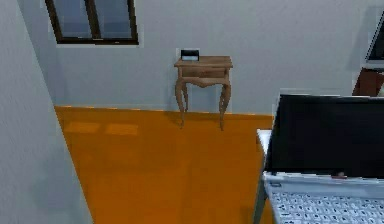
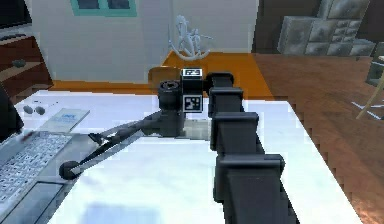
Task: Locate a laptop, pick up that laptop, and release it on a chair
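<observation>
An open laptop (image 1: 325, 160) with a dark screen and a pale keyboard sits on a white table (image 1: 262, 140) at the forward view's lower right. In the arm side view the laptop (image 2: 22, 165) lies at the left edge on the white table (image 2: 150, 190). The dark arm (image 2: 240, 150) reaches across the tabletop. My gripper (image 2: 80, 160) stretches its thin fingers (image 2: 120, 132) down-left, ending at the laptop's keyboard edge. I cannot tell whether it holds anything.
A small wooden side table (image 1: 203, 75) with a dark object on it stands against the far wall to the right of a window (image 1: 95, 18). The floor is orange. Beyond the white table are a white wire-frame object (image 2: 190, 40), wooden shelves (image 2: 20, 65) and stone blocks (image 2: 325, 30).
</observation>
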Robot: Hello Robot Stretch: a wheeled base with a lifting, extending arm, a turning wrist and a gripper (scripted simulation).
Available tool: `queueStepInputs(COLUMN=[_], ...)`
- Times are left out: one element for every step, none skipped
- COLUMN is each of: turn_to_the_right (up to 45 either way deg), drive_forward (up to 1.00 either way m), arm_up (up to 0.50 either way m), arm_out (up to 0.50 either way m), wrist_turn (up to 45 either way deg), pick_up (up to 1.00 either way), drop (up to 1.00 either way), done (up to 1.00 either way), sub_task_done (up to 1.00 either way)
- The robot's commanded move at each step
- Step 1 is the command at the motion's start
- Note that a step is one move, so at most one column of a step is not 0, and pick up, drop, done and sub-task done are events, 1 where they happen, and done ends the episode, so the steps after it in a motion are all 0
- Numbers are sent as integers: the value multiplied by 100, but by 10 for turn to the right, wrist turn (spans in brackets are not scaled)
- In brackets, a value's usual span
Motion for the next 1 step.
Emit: queueStepInputs(turn_to_the_right=[0], drive_forward=[0], arm_up=[0], arm_out=[0], wrist_turn=[-450], pick_up=[0], drop=[0], done=[0], sub_task_done=[0])
